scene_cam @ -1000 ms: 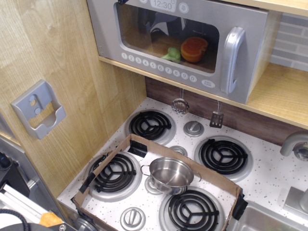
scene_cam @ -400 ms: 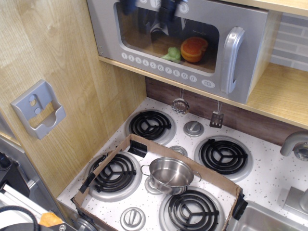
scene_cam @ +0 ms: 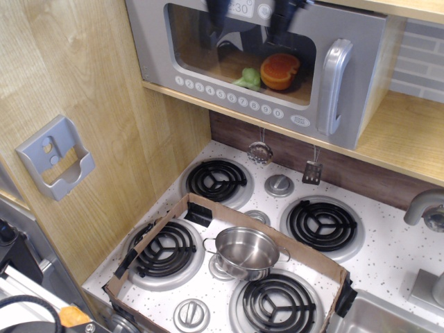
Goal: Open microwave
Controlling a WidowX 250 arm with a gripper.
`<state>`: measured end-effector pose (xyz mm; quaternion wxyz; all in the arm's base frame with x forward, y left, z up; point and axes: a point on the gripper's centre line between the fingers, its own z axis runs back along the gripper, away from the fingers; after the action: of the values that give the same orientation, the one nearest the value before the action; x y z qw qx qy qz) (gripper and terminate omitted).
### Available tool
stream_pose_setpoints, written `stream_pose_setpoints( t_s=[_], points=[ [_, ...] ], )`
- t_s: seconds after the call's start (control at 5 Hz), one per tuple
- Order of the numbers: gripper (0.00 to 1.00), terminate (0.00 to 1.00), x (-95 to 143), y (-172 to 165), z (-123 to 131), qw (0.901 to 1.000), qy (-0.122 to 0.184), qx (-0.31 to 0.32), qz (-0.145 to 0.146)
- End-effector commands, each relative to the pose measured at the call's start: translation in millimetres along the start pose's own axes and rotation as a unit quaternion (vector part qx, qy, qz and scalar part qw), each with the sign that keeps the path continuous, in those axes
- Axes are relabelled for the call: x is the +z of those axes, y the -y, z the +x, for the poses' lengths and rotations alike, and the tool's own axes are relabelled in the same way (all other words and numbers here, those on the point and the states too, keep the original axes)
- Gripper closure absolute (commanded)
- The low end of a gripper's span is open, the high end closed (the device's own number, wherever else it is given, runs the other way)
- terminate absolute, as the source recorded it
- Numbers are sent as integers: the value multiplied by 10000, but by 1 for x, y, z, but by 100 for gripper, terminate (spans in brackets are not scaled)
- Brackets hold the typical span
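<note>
Gripper (scene_cam: 251, 15) at top of frame, fingers (scene_cam: 216, 14) spread wide before closed microwave (scene_cam: 263, 62) door.

The microwave (scene_cam: 263, 66) is grey with a silver handle (scene_cam: 334, 83) and white round buttons (scene_cam: 229, 95); inside it, an orange item (scene_cam: 279, 71) and a green one (scene_cam: 248, 78); the tabletop (scene_cam: 388, 257) is white with dark speckles; the burners (scene_cam: 321, 225) are black; the pot (scene_cam: 246, 252) is shiny silver; the cardboard (scene_cam: 173, 211) is brown.
</note>
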<state>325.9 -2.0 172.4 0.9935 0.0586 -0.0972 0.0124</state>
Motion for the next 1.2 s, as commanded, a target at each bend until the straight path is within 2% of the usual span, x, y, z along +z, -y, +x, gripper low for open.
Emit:
stream_pose_setpoints(
  t_s=[0.0, 0.4, 0.6, 1.0],
  points=[
    [0, 0, -13, 30, 22, 9973, 524, 374, -339],
    [0, 0, -30, 44, 25, 9948, 694, 608, -437],
    [0, 0, -29, 56, 32, 9950, 849, 393, -341],
    [0, 0, -31, 57, 49, 9956, 853, 68, -386]
  ],
)
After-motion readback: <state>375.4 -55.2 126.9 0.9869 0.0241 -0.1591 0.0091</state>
